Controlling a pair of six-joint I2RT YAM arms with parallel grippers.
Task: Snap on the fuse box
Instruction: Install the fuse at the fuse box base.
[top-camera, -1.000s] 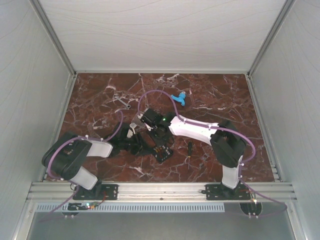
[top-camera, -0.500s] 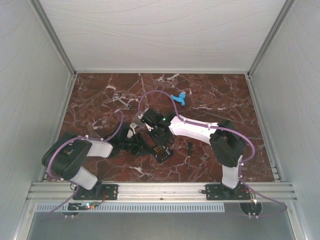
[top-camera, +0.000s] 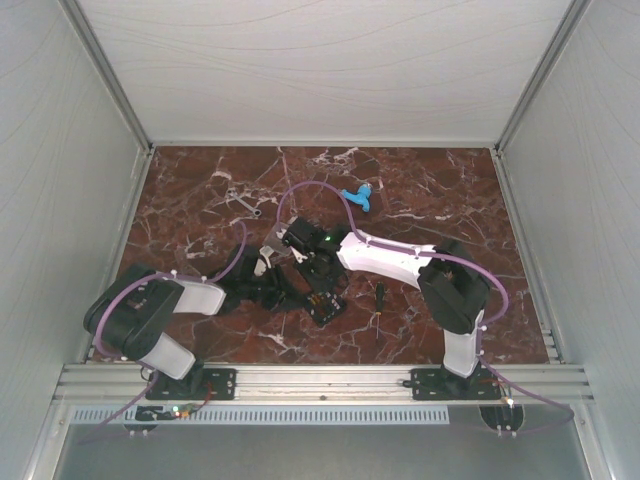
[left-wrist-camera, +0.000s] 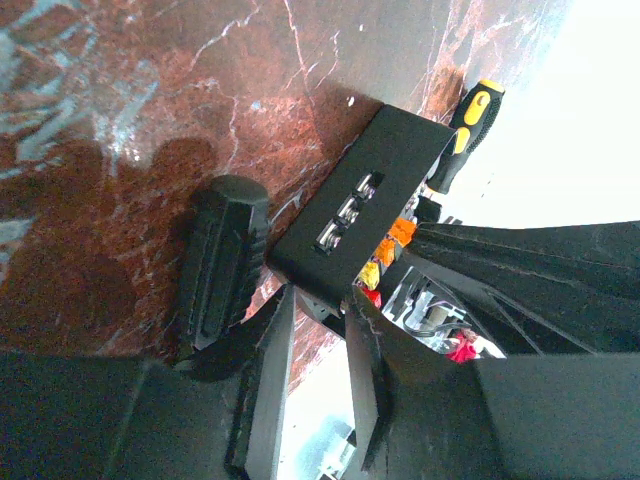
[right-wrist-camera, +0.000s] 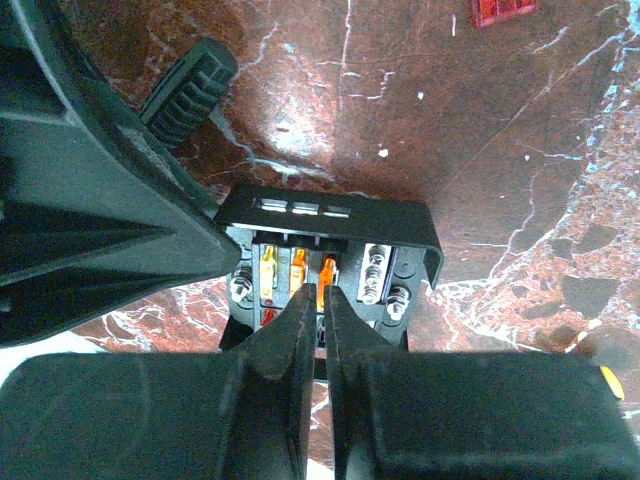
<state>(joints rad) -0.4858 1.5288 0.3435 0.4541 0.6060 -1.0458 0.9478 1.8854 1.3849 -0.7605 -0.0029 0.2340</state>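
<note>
The fuse box (right-wrist-camera: 330, 275) is a small black tray with yellow, orange and red fuses, standing on the marble between both arms (top-camera: 322, 302). A black cover with three small slots (right-wrist-camera: 300, 210) sits over its far edge. My right gripper (right-wrist-camera: 318, 292) points down over the fuse rows. Its jaws are shut to a thin slit with nothing between them, and the tips are beside an orange fuse. My left gripper (left-wrist-camera: 318, 300) comes in from the left and is shut on the near corner of the fuse box (left-wrist-camera: 370, 195).
A black ribbed screwdriver handle (left-wrist-camera: 225, 260) lies just left of the box, and a yellow-black screwdriver (left-wrist-camera: 465, 130) lies beyond it. This screwdriver (top-camera: 380, 297) lies right of the box. A blue plastic piece (top-camera: 358, 196) and a small wrench (top-camera: 245, 203) lie farther back.
The right wrist has shifted very slightly over the box. The left arm and the box have stayed put.
</note>
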